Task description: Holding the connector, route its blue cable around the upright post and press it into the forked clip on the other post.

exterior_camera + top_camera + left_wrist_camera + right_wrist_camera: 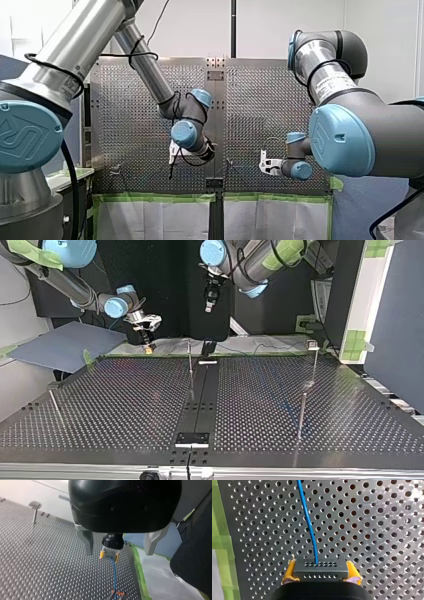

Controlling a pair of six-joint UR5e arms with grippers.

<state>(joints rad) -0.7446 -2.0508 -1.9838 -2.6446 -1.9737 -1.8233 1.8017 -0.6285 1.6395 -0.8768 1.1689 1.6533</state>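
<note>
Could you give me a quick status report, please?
Left gripper jaws open, empty. Right gripper shut on connector. Blue cable trails ahead, unrouted. Nothing blocking.

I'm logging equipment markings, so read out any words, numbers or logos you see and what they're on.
Nothing reads clearly.
White label on my right arm: print too small to read.
Embossed emblem on the blue joint cap of my left arm: a shape only, no legible letters.
</note>
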